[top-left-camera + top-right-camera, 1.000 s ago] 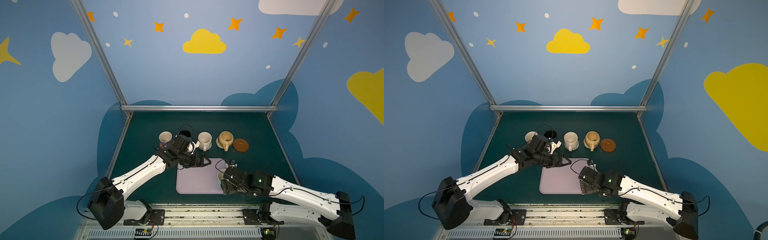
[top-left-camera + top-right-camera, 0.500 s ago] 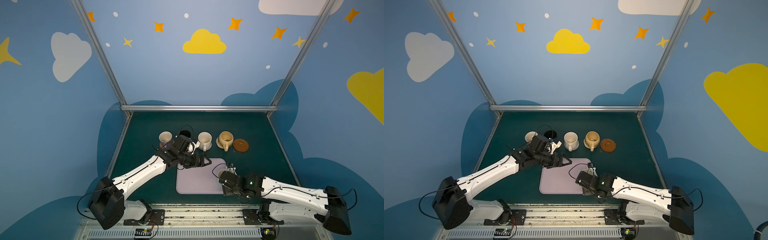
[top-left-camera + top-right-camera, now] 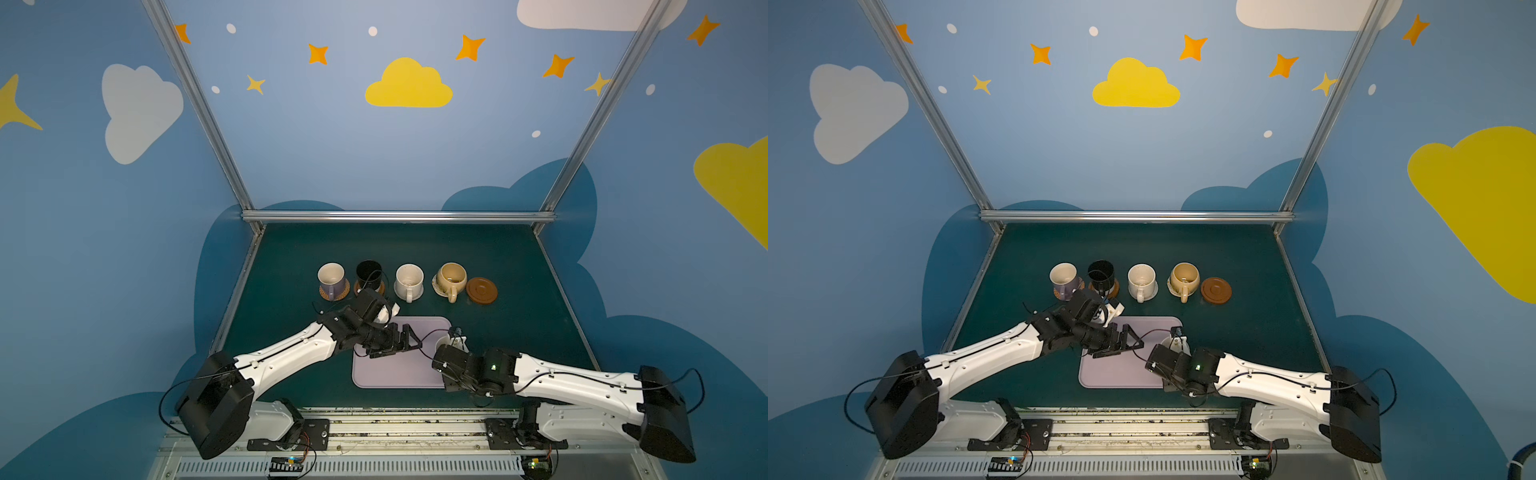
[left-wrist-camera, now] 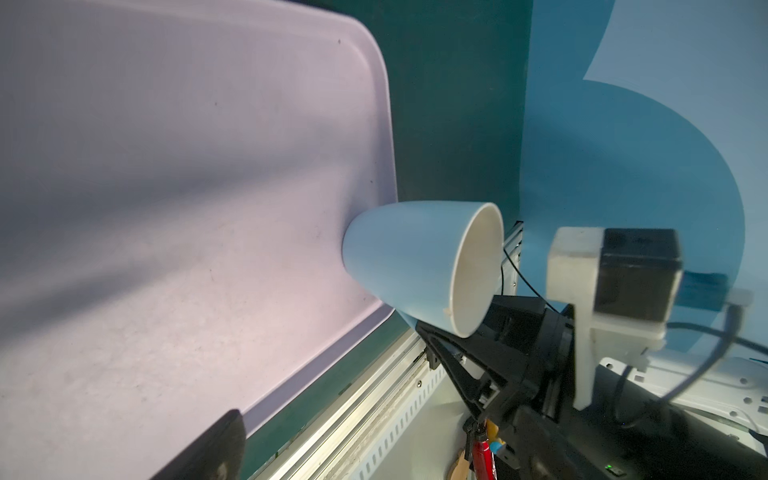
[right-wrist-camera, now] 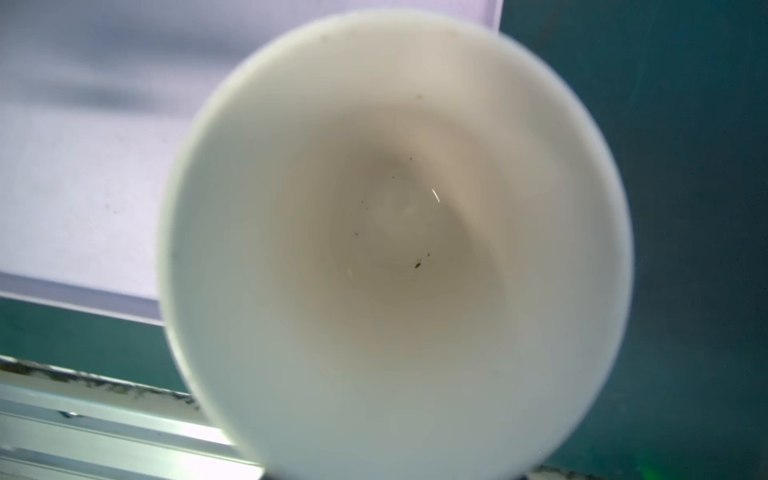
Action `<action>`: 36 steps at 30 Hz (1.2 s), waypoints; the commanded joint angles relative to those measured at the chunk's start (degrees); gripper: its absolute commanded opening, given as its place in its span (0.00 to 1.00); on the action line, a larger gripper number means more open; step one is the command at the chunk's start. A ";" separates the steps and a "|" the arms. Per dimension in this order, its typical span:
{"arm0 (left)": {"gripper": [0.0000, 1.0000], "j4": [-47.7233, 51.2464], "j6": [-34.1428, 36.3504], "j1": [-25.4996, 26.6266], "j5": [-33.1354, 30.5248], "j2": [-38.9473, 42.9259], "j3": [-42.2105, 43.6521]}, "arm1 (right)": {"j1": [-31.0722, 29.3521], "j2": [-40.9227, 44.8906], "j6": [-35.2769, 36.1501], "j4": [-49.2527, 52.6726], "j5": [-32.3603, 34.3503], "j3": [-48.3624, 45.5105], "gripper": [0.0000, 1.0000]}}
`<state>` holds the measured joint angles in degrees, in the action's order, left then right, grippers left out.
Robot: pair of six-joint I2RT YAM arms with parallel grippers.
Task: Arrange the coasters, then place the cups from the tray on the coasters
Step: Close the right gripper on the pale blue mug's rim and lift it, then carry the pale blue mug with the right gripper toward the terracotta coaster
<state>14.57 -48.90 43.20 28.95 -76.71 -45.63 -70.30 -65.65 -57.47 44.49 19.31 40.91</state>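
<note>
A light blue cup stands at the right edge of the lilac tray. My right gripper is at its near side, with no finger inside the rim. The cup's cream inside fills the right wrist view and hides the jaws. My left gripper hangs open over the tray's far left part, holding nothing. Behind the tray stand the lavender, black, cream and mustard cups, each on a coaster. A brown wooden coaster lies bare at the right end.
The row of cups runs just behind the tray. The table's metal front rail is close to the tray's near edge. Blue side walls close in the green table on the left, right and back.
My right arm has shifted a little left by the light blue cup. The left arm has moved toward the front, over the tray.
</note>
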 commanded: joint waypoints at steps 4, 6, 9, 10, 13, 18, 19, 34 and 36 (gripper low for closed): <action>1.00 -4.94 -4.00 0.93 -0.38 2.57 2.89 | -0.27 -0.10 -0.67 -0.03 1.14 -0.06 0.23; 1.00 -4.90 -4.03 1.00 -0.63 2.77 3.13 | -0.25 -0.33 0.30 -1.26 0.66 -0.04 0.19; 1.00 -4.99 -4.09 1.05 -0.54 2.83 3.26 | -0.18 -2.09 1.47 -0.77 0.46 1.12 0.08; 1.00 -4.92 -4.10 1.09 -0.56 2.88 3.27 | -0.03 -2.72 1.80 -0.21 0.44 1.64 0.06; 1.00 -4.90 -4.09 1.09 -0.56 2.87 3.00 | -0.09 -4.16 2.22 1.44 0.58 3.36 0.00; 1.00 -5.38 -4.01 1.09 -0.51 3.29 2.63 | -0.07 -3.58 2.94 1.62 1.05 4.48 0.00; 1.00 -5.55 -4.01 1.10 -0.48 3.52 2.60 | 0.03 -3.46 3.34 1.41 1.08 4.63 0.00; 1.00 -0.55 1.14 -3.00 -4.11 9.37 0.26 | 7.35 -0.72 13.38 4.77 0.67 10.98 0.00; 1.00 -0.51 1.47 -3.93 -3.41 9.54 -0.10 | 8.55 -0.41 14.84 4.81 0.21 11.68 0.00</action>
<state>12.25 -49.23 40.38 25.36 -68.07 -44.16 -63.05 -67.83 -45.80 48.60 18.35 49.76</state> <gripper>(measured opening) 0.996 0.146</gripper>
